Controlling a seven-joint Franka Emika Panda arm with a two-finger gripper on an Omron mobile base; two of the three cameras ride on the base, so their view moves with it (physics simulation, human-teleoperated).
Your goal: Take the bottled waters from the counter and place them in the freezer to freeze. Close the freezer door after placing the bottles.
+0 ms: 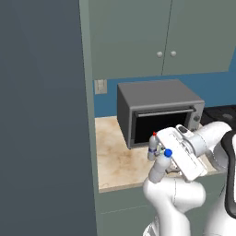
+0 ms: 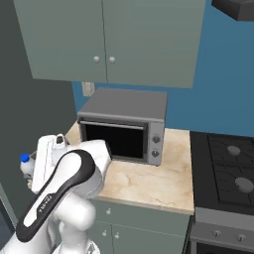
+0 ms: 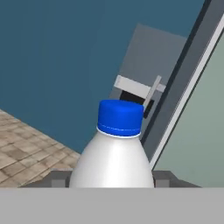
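Note:
My gripper (image 1: 164, 162) is shut on the blue-capped bottled water (image 1: 158, 173), which is tilted above the front of the beige counter (image 1: 115, 161). In the hand view this bottle (image 3: 114, 151) rises between my two fingertips (image 3: 57, 178). From the right base view its blue cap and shoulder (image 2: 26, 163) peek out left of my arm. The red-capped bottle (image 1: 152, 148) stands upright on the counter just behind my hand, in front of the oven. The freezer (image 1: 41, 120) is the tall dark grey face at the left; I cannot tell whether its door is open.
A grey boxy oven (image 1: 159, 113) sits at the back of the counter, close behind the bottles. Grey-green wall cabinets (image 1: 152, 37) hang above it. A black stove (image 2: 225, 168) adjoins the counter on the right. A grey-green panel (image 1: 90, 115) separates the counter from the freezer.

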